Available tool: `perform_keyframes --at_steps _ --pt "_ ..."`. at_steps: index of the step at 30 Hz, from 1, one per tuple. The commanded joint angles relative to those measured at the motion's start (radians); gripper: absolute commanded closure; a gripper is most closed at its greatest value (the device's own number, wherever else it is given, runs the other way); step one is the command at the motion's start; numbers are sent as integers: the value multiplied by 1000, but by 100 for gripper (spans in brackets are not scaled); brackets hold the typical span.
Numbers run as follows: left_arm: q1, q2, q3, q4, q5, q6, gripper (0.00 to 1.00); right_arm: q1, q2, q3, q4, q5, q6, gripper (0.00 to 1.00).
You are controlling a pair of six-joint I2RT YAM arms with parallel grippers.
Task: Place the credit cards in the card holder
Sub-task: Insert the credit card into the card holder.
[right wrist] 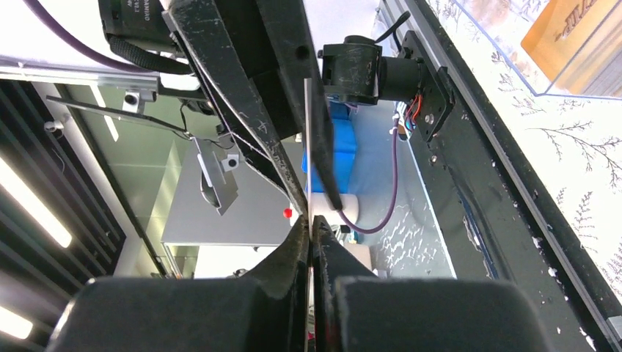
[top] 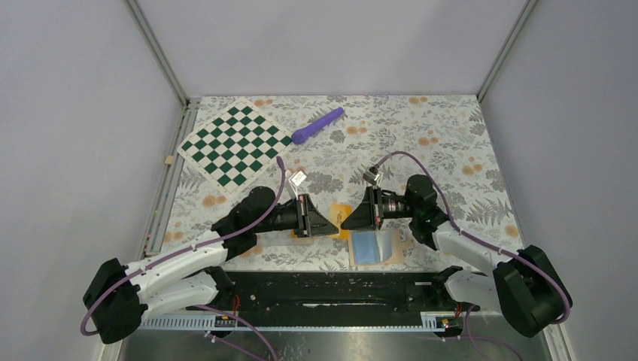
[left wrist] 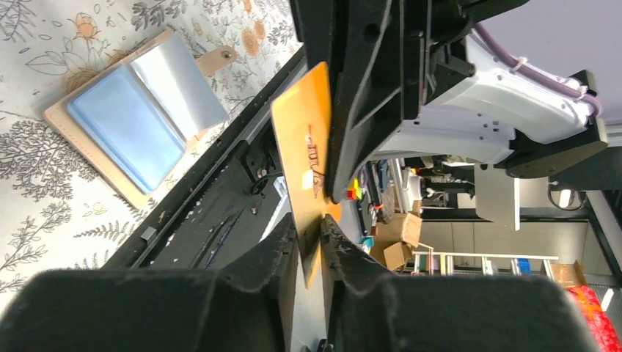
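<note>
Passing the card [left wrist: 304, 147] mid-air: right gripper [right wrist: 310, 229] pinches it; left gripper is opening to let go.

The counter [top: 451, 143] wears a floral cloth. On it, far left, lies a green-and-white chequered mat [top: 235, 144], with a purple stick [top: 317, 125] just right of it. Near the middle of the near edge, the card holder [top: 369, 247] lies open, blue pockets up. A clear case [right wrist: 513, 44] holding a credit card [right wrist: 568, 29] also sits by the near edge
</note>
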Motion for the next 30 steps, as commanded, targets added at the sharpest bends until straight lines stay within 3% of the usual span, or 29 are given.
perform_keyframes --at_steps 1,3,6,10,13,21,30 --pt "-6 -10 2 -8 -28 26 72 8 -30 8 61 7 -1 100" --pt "-6 -22 3 -30 -47 38 54 6 -38 11 9 9 -34 100" --pt "-6 -49 0 -75 -85 55 37 -1 -75 25 -168 38 -149 100" --pt "-6 -56 -23 -124 -151 38 26 -32 -171 81 -673 191 -434 100" --pt "-12 -15 -37 -145 -192 11 24 -89 -231 97 -928 312 -564 100" --pt "-81 231 53 -144 -282 -10 26 -175 -246 122 -1318 607 -708 100" --pt "-151 523 244 -198 -280 40 28 -183 -189 140 -1391 764 -719 100"
